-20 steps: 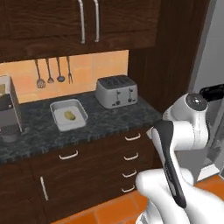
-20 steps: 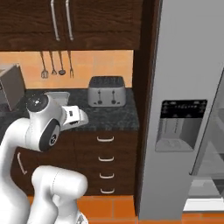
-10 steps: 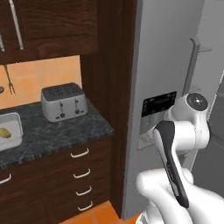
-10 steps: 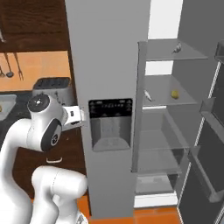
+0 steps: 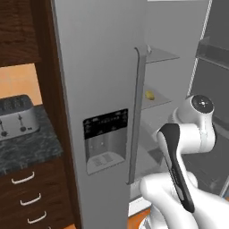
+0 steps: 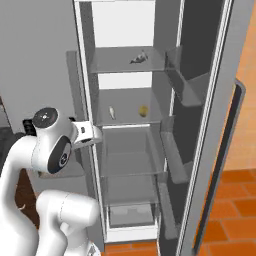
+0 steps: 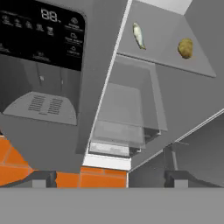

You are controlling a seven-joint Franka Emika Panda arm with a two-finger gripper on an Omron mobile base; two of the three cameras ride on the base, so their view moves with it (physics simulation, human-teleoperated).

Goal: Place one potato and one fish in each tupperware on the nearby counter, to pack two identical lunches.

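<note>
Inside the open fridge [image 6: 165, 125], on the middle shelf [image 6: 127, 119], one potato [image 6: 143, 110] and one fish [image 6: 112, 112] lie a little apart, the fish on the left and the potato on the right. Another fish [image 6: 139, 58] lies on the shelf above. The potato is a small, round, yellow-brown lump. The fish on the middle shelf is a thin, pale, silvery sliver, about as long as the potato.

The gripper [image 7: 109, 177] has its fingers spread wide with nothing between them. It is pointing at the fridge but is well short of the shelf.

I think the job is only partly done at most, because food is waiting in the fridge. I cannot see the tupperware now. The counter [image 5: 27, 150] and toaster [image 5: 15, 118] sit off to the left of the fridge.
</note>
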